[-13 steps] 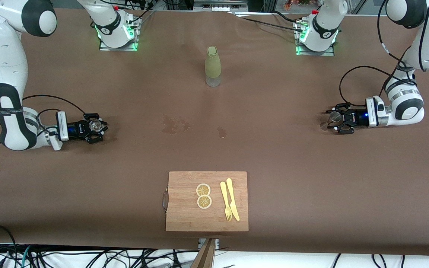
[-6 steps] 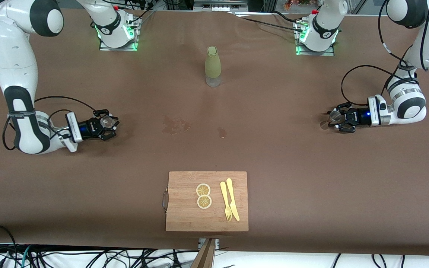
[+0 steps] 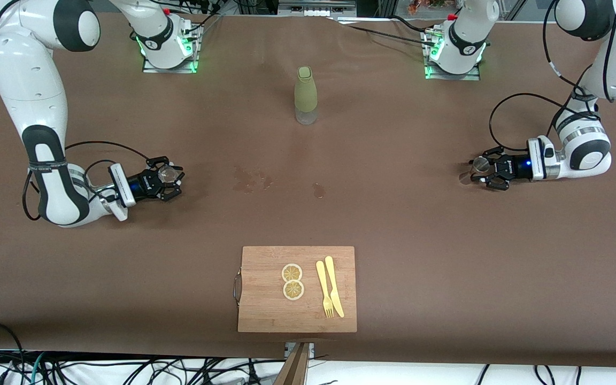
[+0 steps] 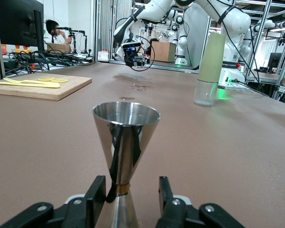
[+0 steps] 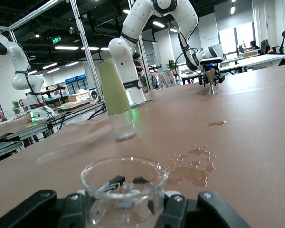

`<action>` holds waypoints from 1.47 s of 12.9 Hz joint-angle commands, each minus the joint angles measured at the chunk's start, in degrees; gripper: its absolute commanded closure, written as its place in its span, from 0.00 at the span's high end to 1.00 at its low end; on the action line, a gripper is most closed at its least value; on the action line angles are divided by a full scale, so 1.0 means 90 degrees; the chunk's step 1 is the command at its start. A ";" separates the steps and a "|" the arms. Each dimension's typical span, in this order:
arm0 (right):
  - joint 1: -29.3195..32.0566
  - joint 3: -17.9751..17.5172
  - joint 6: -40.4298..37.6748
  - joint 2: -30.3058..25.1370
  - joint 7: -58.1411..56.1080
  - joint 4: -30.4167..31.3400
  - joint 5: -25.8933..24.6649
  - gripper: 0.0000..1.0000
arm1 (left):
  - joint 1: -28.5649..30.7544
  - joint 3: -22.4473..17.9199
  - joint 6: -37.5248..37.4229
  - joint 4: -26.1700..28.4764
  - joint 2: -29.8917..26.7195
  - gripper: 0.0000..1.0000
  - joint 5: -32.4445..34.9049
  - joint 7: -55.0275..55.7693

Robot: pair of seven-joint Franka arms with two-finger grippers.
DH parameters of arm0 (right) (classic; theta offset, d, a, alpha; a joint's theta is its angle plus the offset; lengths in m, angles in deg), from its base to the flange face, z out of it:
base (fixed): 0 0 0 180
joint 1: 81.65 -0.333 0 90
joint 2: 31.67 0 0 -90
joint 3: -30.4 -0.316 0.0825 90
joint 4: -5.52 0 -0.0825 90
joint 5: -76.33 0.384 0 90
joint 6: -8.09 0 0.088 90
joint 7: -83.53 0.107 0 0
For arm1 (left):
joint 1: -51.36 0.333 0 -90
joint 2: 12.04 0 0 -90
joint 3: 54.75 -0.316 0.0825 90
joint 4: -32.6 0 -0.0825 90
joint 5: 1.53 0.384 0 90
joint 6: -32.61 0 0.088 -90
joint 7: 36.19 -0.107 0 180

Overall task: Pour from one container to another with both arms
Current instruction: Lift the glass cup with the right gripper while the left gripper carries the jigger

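Front view: the green bottle (image 3: 306,95) stands upright on the brown bench (image 3: 393,224), midway between the two arm bases. The right pincer (image 3: 169,179), toward the right arm's end from the bottle and nearer the camera, is clamped on a clear glass cup (image 3: 167,172). The left pincer (image 3: 480,172), toward the left arm's end from the bottle, has its fingers around a steel measuring cup (image 3: 480,166). A cutting board (image 3: 265,315) carrying two lemon slices (image 3: 292,281), a fork (image 3: 323,288) and a knife (image 3: 335,286) lies nearer the camera than the bottle. Left wrist view: the measuring cup (image 4: 125,152) stands upright between the fingers (image 4: 96,192), a gap visible on each side. Right wrist view: the fingers (image 5: 168,209) press the cup (image 5: 125,190).
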 commanded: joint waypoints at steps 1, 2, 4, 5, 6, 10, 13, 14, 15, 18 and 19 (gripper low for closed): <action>-0.0152 -0.0137 -0.0166 0.0020 0.0514 -0.0193 0.0122 0.19 | -0.0136 -0.0116 -0.0055 0.0111 0.0118 0.40 -0.0285 -0.1130; -0.0182 -0.0205 -0.0205 -0.0019 0.0670 -0.0213 0.0102 0.19 | -0.0145 -0.0116 -0.0055 0.0111 0.0118 0.37 -0.0285 -0.1120; -0.0202 -0.0322 -0.0273 -0.0059 0.1060 -0.0232 0.0092 0.19 | -0.0155 -0.0116 -0.0055 0.0111 0.0118 0.37 -0.0285 -0.1120; -0.0211 -0.0439 -0.0264 -0.0059 0.1275 -0.0387 0.0044 0.19 | -0.0165 -0.0116 -0.0055 0.0101 0.0118 0.37 -0.0285 -0.1120; -0.0279 -0.0450 -0.0235 -0.0059 0.1296 -0.0553 -0.0005 0.19 | -0.0165 -0.0116 -0.0064 0.0101 0.0108 0.37 -0.0285 -0.1120; -0.0484 -0.0499 -0.0011 -0.0078 0.1306 -0.0681 0.0034 0.19 | -0.0155 -0.0116 -0.0123 0.0101 0.0098 0.02 -0.0285 -0.1120; -0.0504 -0.0635 0.0039 -0.0127 0.1316 -0.0682 -0.0005 0.19 | -0.0155 -0.0116 -0.0162 0.0081 0.0108 0.00 -0.0294 -0.1091; -0.0524 -0.0645 0.0058 -0.0175 0.1326 -0.0643 -0.0015 0.19 | -0.0155 -0.0116 -0.0172 0.0081 0.0108 0.00 -0.0294 -0.1081; -0.0524 -0.0655 0.0146 -0.0253 0.1442 -0.0623 -0.0015 0.19 | -0.0155 -0.0116 -0.0172 0.0072 0.0108 0.00 -0.0294 -0.1072; -0.0524 -0.0684 0.0341 -0.0478 0.1638 -0.0526 0.0034 0.19 | -0.0223 -0.0058 -0.0230 0.0062 0.0089 0.00 -0.0450 -0.0955; -0.0582 -0.0694 0.0468 -0.0566 0.1638 -0.0467 0.0053 0.19 | -0.0349 0.0040 -0.0250 0.0004 0.0089 0.00 -0.0470 -0.0809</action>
